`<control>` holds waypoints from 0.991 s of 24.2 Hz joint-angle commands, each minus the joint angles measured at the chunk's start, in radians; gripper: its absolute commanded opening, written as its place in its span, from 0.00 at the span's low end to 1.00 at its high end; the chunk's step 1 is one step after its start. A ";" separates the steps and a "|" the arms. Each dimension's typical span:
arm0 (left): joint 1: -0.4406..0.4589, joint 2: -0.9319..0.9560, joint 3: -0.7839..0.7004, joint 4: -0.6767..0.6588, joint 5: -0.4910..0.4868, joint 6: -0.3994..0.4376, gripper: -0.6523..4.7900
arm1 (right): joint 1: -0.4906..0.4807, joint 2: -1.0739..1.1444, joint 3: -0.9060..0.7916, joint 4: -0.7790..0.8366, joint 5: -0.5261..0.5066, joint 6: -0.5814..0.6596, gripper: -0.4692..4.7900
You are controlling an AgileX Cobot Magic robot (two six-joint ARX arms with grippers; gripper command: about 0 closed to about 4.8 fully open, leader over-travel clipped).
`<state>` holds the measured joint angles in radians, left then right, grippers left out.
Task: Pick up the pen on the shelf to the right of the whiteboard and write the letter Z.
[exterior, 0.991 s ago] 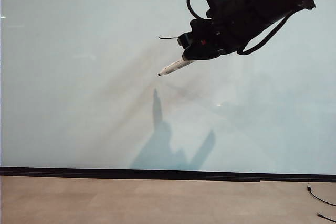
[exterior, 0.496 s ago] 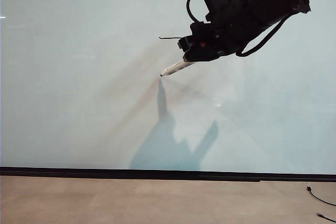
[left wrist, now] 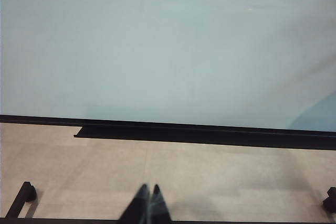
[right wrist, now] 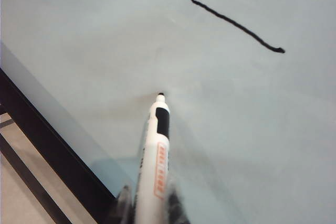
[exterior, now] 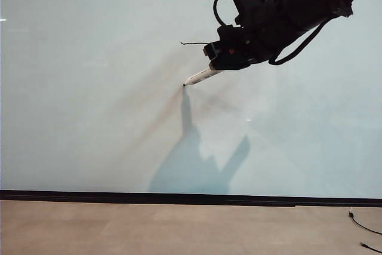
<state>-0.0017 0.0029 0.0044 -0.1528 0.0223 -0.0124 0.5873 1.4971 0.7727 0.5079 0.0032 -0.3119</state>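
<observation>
The pen (exterior: 203, 76) sits clamped in the right end effector (exterior: 222, 63), tip at the whiteboard (exterior: 89, 88) below a black stroke (right wrist: 233, 23); the left end effector (left wrist: 147, 208) rests closed, off the board.

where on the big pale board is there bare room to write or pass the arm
Bare: the glossy pale whiteboard left of the short black stroke, and the band below the slim white pen down to the black strip. Crowded: upper right, where the right gripper grips the pen. The shut left gripper waits over the tan ledge.
</observation>
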 commanded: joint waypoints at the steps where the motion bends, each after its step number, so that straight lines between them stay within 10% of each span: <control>1: 0.000 0.000 0.002 0.011 0.000 0.005 0.11 | -0.003 0.004 0.005 0.021 0.002 -0.001 0.07; 24: 0.000 0.000 0.002 0.011 0.000 0.005 0.11 | -0.004 -0.059 0.003 0.016 0.089 -0.008 0.07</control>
<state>-0.0017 0.0029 0.0044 -0.1528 0.0223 -0.0120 0.5877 1.4490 0.7704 0.4900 0.0532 -0.3183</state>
